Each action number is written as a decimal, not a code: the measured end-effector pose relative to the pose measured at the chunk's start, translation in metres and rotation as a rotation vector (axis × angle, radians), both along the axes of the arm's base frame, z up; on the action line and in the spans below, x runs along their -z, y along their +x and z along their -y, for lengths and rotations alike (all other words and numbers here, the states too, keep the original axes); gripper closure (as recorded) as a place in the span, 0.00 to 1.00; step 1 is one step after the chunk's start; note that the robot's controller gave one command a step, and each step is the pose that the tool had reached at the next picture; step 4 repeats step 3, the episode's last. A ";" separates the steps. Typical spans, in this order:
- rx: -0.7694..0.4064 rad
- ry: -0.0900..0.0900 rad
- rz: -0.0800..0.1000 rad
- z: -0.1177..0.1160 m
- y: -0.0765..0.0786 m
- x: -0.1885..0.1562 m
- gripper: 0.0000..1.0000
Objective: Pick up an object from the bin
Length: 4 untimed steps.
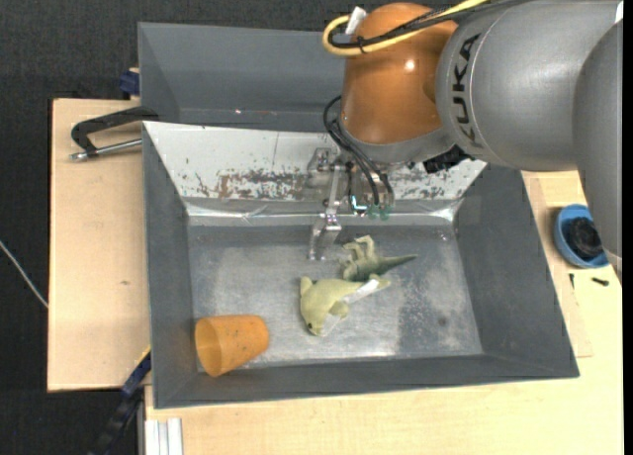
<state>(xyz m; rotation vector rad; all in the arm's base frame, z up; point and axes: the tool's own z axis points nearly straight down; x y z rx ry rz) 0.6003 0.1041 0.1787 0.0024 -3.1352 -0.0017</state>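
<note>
While the arm leans in from the right, the end effector (pixel 329 230) hangs low by the back wall of the bin (pixel 168 275), just behind a small green toy dinosaur (pixel 368 258). Whether it is parted or clenched cannot be told. A pale toy (pixel 324 305) lies just in front of the dinosaur. An orange cup (pixel 230 342) lies on its side at front left.

Bin's far wall (pixel 237 67) partly behind the orange wrist cover (pixel 391 77).
</note>
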 end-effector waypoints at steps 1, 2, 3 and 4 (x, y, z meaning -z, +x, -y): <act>-0.387 0.000 0.002 0.056 -0.046 0.077 0.00; -0.387 0.002 0.008 0.054 -0.045 0.075 1.00; -0.458 -0.001 0.022 0.056 -0.045 -0.040 1.00; -0.458 -0.001 0.022 0.056 -0.045 -0.040 1.00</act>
